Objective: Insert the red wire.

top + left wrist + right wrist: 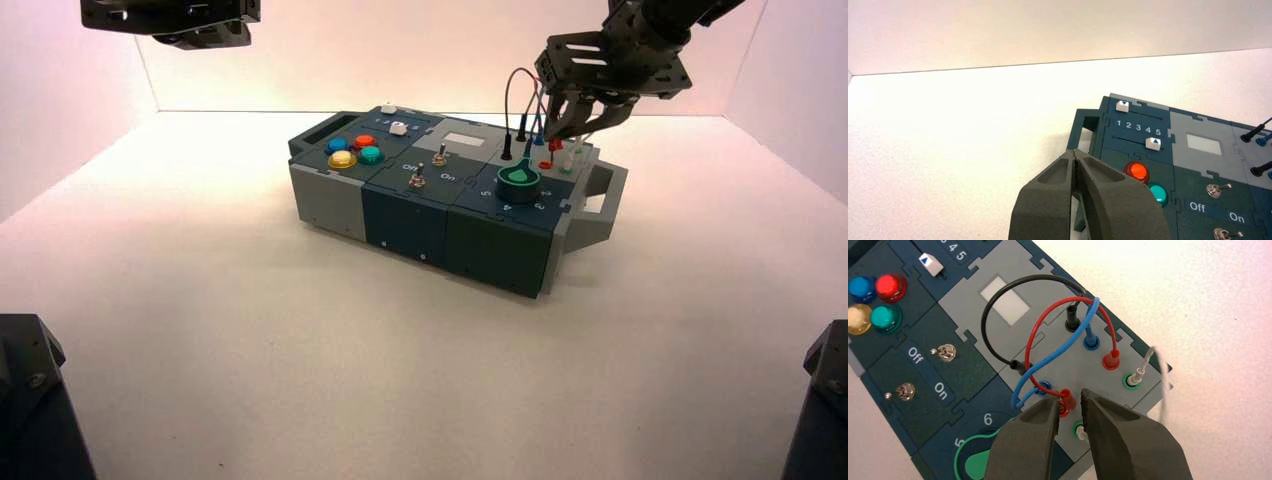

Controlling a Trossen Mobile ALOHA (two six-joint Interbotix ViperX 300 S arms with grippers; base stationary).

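On the box (405, 232), the right gripper (1071, 397) is open round the red wire's (1031, 335) near plug (1068, 398), which leans at its hole (1063, 411). The left gripper (1074, 153) waits closed, off left. Next, maybe push that plug straight down.

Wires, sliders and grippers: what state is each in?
Red wire: one plug seated, the other outside the near red socket
Black wire: both ends plugged
Blue wire: both ends plugged
Far white slider: at 1
Near white slider: at 5
Right gripper: open, over the wire sockets
Left gripper: shut, parked box's left
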